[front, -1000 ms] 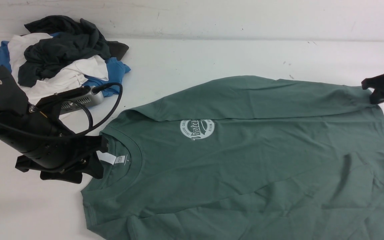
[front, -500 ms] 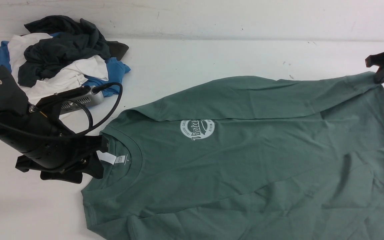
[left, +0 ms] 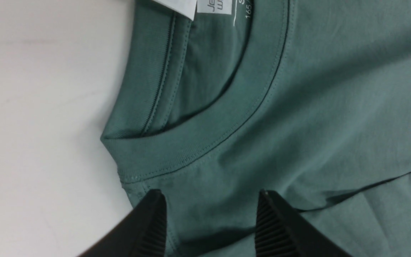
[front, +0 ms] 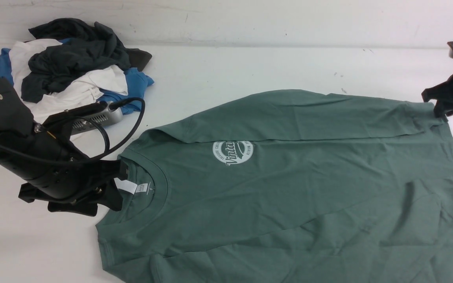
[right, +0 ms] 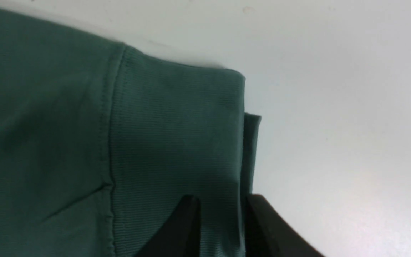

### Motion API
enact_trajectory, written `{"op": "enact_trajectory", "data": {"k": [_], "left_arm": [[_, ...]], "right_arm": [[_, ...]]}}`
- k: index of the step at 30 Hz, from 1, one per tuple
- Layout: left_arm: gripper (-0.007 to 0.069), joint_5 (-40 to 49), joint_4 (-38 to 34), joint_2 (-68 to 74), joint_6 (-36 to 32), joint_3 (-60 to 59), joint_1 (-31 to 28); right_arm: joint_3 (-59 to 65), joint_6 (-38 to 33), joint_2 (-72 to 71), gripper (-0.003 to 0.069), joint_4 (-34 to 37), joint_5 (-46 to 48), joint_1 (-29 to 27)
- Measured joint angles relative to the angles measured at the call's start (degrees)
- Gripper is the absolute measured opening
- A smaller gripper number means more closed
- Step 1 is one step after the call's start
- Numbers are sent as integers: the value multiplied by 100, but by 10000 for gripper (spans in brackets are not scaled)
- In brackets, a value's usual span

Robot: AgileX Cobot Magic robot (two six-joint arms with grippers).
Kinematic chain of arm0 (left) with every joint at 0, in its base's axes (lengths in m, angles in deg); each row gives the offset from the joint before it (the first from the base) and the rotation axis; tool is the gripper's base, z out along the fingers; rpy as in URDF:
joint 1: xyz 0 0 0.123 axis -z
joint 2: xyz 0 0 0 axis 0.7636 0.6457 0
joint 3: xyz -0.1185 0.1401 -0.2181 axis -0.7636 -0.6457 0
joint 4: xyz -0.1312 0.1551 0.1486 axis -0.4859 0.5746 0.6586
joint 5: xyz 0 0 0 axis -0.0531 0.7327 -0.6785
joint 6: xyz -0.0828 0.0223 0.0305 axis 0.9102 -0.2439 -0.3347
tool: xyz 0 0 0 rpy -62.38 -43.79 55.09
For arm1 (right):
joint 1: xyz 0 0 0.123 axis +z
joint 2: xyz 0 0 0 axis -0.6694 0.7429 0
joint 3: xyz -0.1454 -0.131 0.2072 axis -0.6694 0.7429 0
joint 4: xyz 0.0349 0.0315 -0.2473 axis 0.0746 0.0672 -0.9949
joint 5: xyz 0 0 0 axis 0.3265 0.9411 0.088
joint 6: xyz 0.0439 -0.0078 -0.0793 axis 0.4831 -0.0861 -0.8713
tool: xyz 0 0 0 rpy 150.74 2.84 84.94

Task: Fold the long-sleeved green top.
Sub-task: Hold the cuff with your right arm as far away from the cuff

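Observation:
The green long-sleeved top point(front: 289, 177) lies spread on the white table, collar to the left, round white logo point(front: 232, 152) facing up. Its far sleeve is folded flat along the body's far edge. My left gripper point(front: 116, 186) hovers open at the collar beside the white neck tag point(front: 142, 188). In the left wrist view its jaws point(left: 211, 200) stand wide apart over the shoulder fabric just below the collar band point(left: 205, 142). My right gripper point(front: 433, 105) sits at the sleeve's end. There its jaws point(right: 222, 203) stand slightly apart, open, astride the ribbed cuff point(right: 177, 135), which lies flat.
A heap of dark grey, white and blue clothes point(front: 73, 67) sits at the back left, behind my left arm. Bare white table point(front: 250, 67) runs behind the top to the wall. The top's hem side runs off the frame at the right and bottom.
My right gripper, which had raised the cuff half a second ago, has come back down and left with it; the sleeve lies flat again and the jaws have parted. The left arm has not moved.

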Motion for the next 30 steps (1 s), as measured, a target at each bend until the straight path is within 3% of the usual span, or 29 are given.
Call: {"op": "enact_trajectory", "data": {"k": [7, 21, 30], "left_arm": [[324, 0, 0, 0, 0, 0, 0], [324, 0, 0, 0, -70, 0, 0], [324, 209, 0, 0, -70, 0, 0]], "right_arm": [[0, 0, -11, 295, -11, 264, 0], [0, 0, -17, 293, -93, 281, 174], [0, 0, -17, 246, -397, 248, 174]]}}
